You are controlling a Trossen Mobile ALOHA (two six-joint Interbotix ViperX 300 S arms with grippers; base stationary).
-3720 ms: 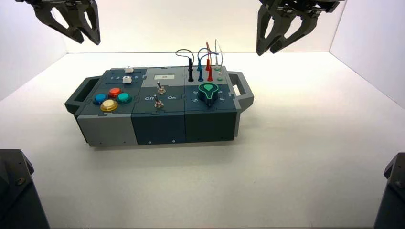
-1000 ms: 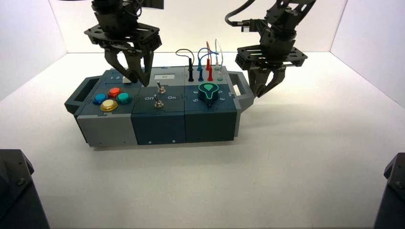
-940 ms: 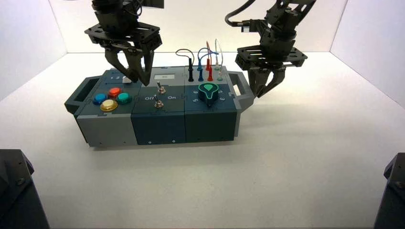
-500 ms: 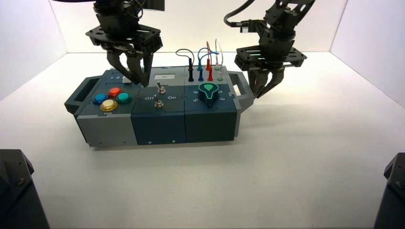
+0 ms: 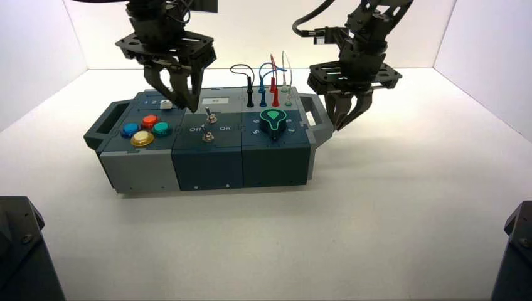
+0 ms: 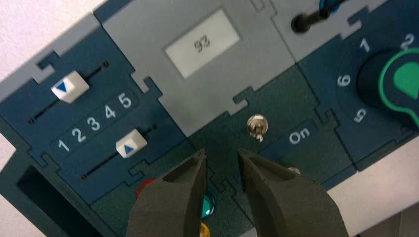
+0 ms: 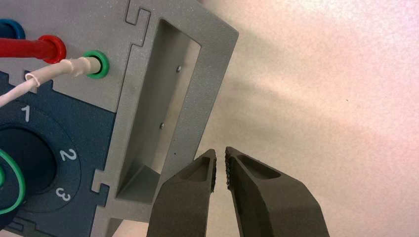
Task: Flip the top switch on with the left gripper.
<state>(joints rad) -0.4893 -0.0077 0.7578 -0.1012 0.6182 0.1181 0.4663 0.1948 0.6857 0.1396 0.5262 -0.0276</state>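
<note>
The top switch (image 5: 211,116) is a small silver toggle in the middle of the box (image 5: 207,168), behind the twin toggle (image 5: 205,134) lettered Off and On. My left gripper (image 5: 186,104) hovers over the box top just left of the top switch, fingers pointing down. In the left wrist view the switch (image 6: 257,126) stands a little beyond the gripper (image 6: 222,157), off to one side of its fingers (image 6: 173,197). The jaws are well apart and hold nothing. My right gripper (image 5: 342,124) hangs beside the box's right handle (image 5: 319,118), fingers nearly together and empty.
On the box are two white sliders (image 6: 70,86), a small display reading 93 (image 6: 201,44), coloured round buttons (image 5: 148,127), a green-topped knob (image 5: 273,121) and plugged wires (image 5: 268,84). White walls bound the table. Dark arm bases (image 5: 22,251) stand at the near corners.
My left gripper has shifted slightly right toward the top switch over the last second. The right gripper has barely moved. Both came down from high up since the earliest frame.
</note>
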